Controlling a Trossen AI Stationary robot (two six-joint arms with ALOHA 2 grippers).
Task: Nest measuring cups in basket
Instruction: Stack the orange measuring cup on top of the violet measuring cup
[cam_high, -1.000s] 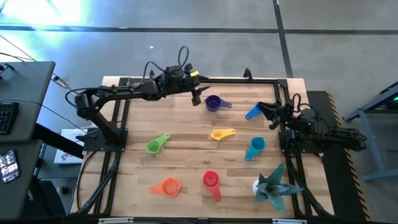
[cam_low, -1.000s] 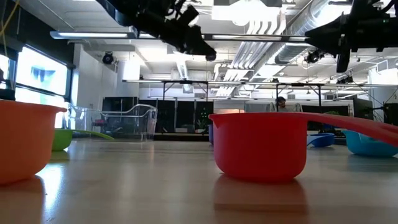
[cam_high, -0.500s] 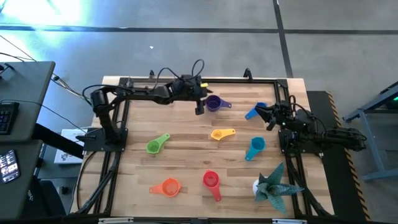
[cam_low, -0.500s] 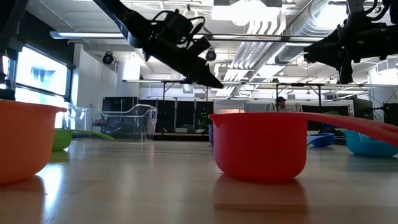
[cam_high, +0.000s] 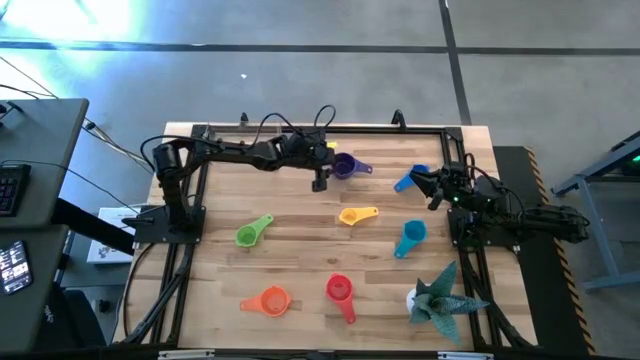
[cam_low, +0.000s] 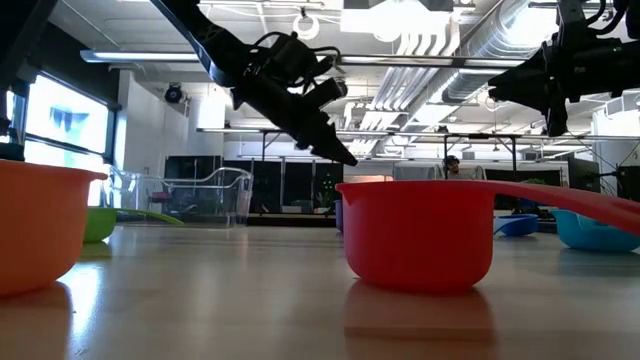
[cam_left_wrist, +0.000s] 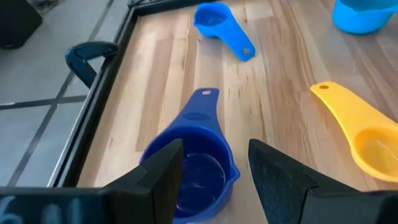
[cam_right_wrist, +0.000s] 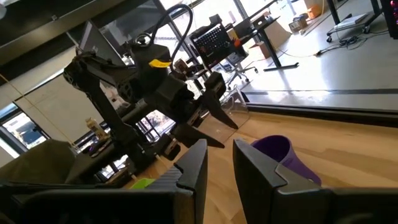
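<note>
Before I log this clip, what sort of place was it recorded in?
Probably an industrial lab or workshop: exposed silver ceiling ducts, a bare grey concrete floor, and a desk with a black keyboard beside the wooden table.

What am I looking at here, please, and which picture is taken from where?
Two robot arms work at a wooden table. One picture looks straight down, one looks level across the tabletop, and two come from cameras on the wrists. Seven plastic cups lie scattered on the table, beside a spiky plant figure. The left gripper hangs open just above the purple cup, one finger on each side in its wrist view, not gripping. The right gripper hangs empty near the blue cup, fingers slightly apart. Nothing is held.
</note>
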